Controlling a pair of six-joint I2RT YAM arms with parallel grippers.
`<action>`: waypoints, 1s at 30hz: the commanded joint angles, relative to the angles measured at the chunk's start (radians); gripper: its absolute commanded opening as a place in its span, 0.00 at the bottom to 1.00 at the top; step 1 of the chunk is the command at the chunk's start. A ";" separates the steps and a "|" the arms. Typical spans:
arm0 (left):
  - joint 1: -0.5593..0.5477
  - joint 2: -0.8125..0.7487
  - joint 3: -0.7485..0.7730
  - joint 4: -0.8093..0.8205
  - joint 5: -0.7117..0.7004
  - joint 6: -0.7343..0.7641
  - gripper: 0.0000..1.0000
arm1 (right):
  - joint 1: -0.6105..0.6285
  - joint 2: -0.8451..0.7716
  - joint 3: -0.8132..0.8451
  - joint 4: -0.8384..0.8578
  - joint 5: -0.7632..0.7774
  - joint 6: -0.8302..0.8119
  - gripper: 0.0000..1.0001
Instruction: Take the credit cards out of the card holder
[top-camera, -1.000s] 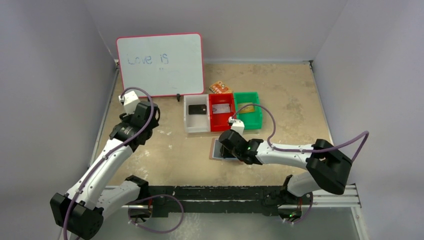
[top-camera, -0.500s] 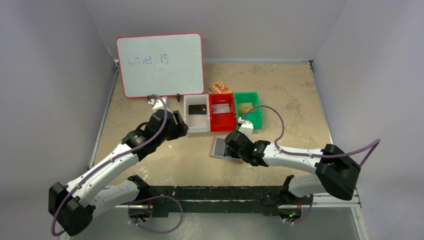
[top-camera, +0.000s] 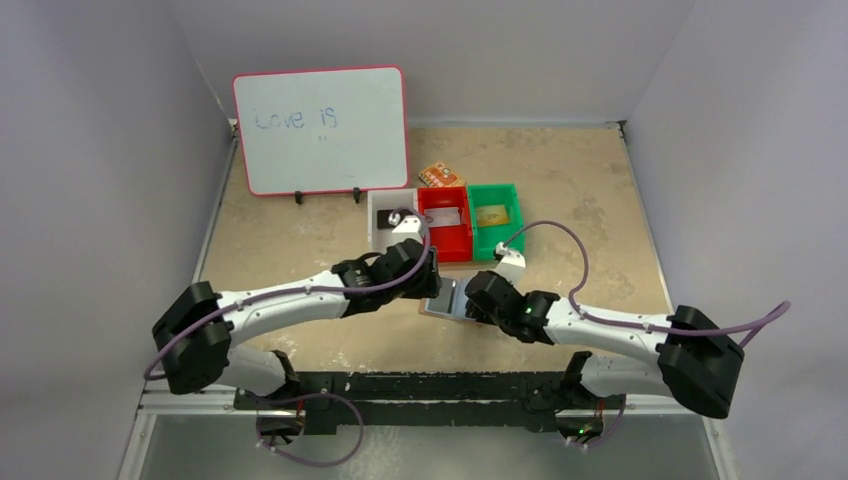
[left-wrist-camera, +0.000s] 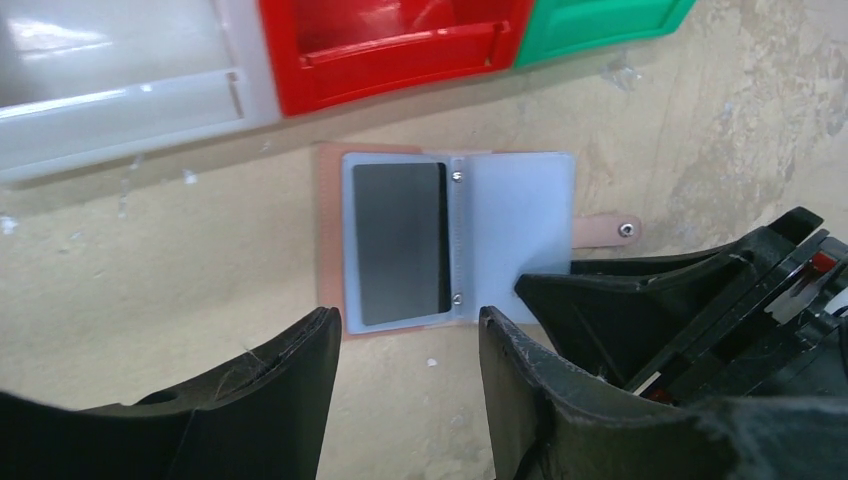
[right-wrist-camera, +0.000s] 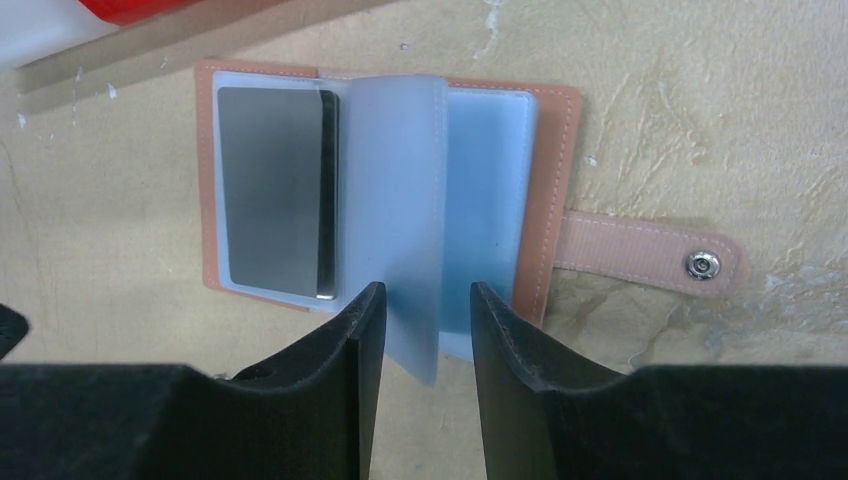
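Two end effectors meet over the card holder (right-wrist-camera: 555, 180), which lies open on the worktop (right-wrist-camera: 700, 100) just in front of the red bin (left-wrist-camera: 390, 40); a dark card (right-wrist-camera: 270, 190) sits in its left pocket; the right end effector (right-wrist-camera: 425, 300) is part spread, a clear sleeve (right-wrist-camera: 400, 200) loose between its jaws; the left end effector (left-wrist-camera: 410, 340) hovers spread and empty. Ideally the right holds the sleeve aside and steadies the holder while the left pinches the card's edge and slides it out flat.
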 joint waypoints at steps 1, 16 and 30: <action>-0.035 0.084 0.064 0.140 0.032 -0.026 0.52 | -0.009 -0.041 -0.057 0.049 0.016 0.052 0.39; -0.101 0.392 0.192 0.224 0.153 -0.068 0.43 | -0.016 -0.226 -0.157 0.024 0.062 0.171 0.33; -0.142 0.497 0.173 0.259 0.168 -0.122 0.24 | -0.020 -0.400 -0.176 0.016 0.078 0.124 0.28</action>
